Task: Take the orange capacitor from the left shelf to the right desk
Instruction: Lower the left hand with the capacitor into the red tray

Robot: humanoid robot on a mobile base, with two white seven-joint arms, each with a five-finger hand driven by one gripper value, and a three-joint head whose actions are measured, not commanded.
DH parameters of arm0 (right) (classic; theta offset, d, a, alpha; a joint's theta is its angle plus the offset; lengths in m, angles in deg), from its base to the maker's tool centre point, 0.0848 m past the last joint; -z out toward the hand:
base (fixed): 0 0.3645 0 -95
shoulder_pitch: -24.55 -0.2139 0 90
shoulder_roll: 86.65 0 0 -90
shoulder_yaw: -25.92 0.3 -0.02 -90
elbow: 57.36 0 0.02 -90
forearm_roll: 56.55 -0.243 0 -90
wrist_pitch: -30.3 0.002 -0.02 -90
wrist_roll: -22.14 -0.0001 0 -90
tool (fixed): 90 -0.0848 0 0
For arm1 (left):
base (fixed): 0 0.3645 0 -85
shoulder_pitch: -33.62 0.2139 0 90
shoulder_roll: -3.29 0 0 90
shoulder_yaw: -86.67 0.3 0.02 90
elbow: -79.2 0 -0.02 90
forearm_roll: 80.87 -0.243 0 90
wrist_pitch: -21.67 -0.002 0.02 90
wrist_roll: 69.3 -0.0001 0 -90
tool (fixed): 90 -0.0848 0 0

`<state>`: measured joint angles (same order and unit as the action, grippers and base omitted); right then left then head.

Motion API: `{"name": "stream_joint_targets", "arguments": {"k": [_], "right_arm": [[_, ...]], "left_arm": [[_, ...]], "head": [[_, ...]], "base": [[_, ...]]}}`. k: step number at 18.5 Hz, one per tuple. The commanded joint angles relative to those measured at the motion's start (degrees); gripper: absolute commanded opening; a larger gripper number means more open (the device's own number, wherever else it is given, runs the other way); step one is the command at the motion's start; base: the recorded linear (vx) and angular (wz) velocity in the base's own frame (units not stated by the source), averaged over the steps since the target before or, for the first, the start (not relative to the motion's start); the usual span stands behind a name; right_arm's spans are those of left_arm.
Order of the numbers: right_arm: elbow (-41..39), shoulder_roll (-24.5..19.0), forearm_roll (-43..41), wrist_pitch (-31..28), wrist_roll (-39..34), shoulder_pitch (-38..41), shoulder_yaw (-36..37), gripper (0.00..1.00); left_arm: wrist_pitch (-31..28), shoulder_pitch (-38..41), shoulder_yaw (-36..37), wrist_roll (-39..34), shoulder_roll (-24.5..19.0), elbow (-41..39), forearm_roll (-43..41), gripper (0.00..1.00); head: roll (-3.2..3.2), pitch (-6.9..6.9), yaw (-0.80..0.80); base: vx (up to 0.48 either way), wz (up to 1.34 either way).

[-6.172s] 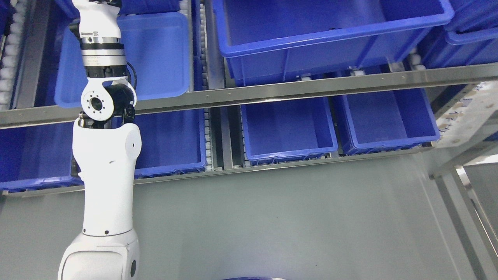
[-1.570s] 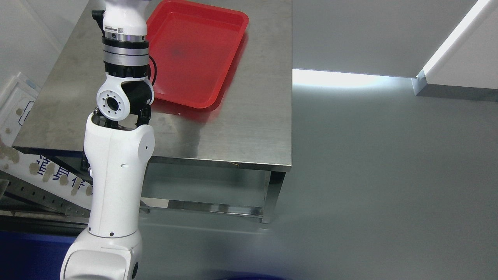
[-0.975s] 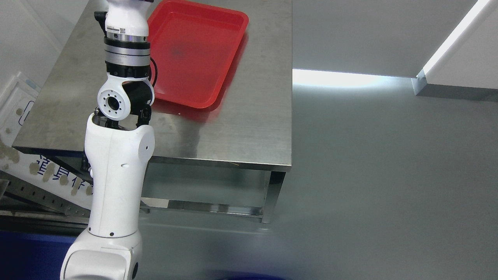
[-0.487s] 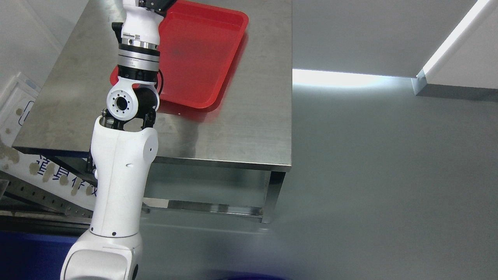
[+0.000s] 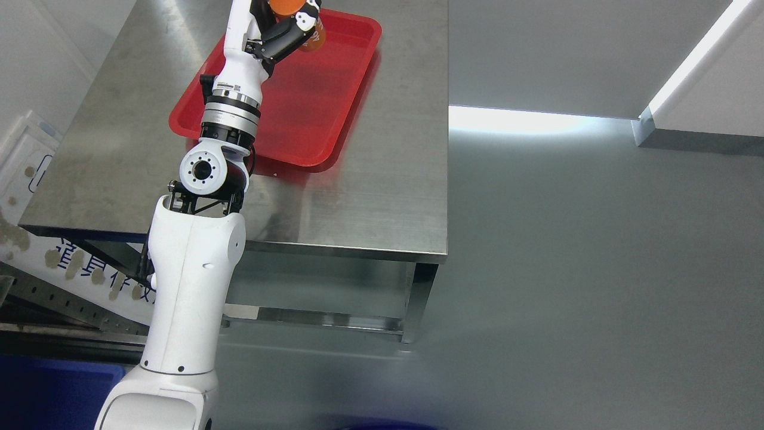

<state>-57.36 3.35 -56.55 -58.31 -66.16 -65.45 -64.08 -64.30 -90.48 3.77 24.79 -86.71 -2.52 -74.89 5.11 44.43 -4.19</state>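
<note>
An industrial workshop or warehouse floor: a bare stainless-steel counter (image 5: 370, 197) carrying a red plastic tray (image 5: 310, 113), smooth grey flooring (image 5: 597, 269), metal racking (image 5: 54, 298) at lower left.

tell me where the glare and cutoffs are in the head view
Head view: a bright light band glares on the grey floor; streaky reflections on the steel desk; the left hand and orange capacitor are cropped by the top edge, over the red tray.
</note>
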Motion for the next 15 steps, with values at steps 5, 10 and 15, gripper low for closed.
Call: {"name": "stream_joint_targets", "arguments": {"k": [5, 10, 15], "right_arm": [[-1.0, 1.0, 0.26, 0.02, -0.03, 1.14, 0.7, 1.0], [-1.0, 1.0, 0.26, 0.02, -0.03, 1.14, 0.7, 1.0], [-1.0, 1.0, 0.18, 0.02, -0.03, 1.14, 0.7, 1.0]], "left_arm": [[-0.25, -3.88, 0.02, -0.05, -1.0, 12.81, -3.69, 0.03], [-0.42, -1.42, -3.94, -0.13, -1.0, 13.07, -6.86, 0.03], [-0.34, -0.1, -5.61, -0.13, -1.0, 14.48, -7.12, 0.03]], "head": [[0.0, 0.0, 0.0], [0.0, 0.0, 0.0], [0.0, 0.0, 0.0]], "base": [[0.0, 0.0], [0.0, 0.0], [0.0, 0.0]]}}
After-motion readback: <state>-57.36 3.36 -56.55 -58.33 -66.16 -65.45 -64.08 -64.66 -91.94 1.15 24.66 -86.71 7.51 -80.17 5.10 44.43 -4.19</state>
